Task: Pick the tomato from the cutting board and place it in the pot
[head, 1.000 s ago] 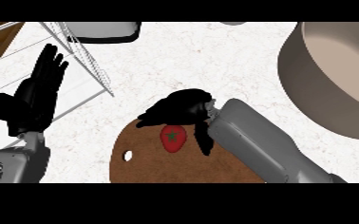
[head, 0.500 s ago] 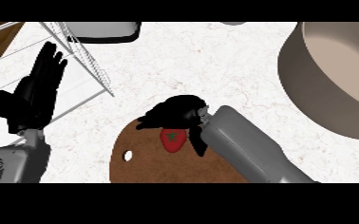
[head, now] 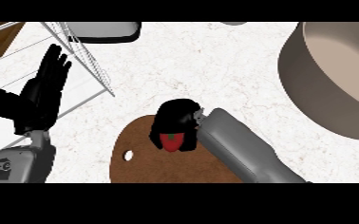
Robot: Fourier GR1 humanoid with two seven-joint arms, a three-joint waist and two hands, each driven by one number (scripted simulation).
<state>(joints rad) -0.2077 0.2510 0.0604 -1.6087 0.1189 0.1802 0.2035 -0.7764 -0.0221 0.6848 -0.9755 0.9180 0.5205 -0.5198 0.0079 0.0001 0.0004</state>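
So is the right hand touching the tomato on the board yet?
Touching. Head view: right hand curls round the tomato, black fingers overlapping both its sides over the cutting board.

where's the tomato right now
In the head view, low and centre: the tomato sits on the cutting board, with the right hand curled around it.
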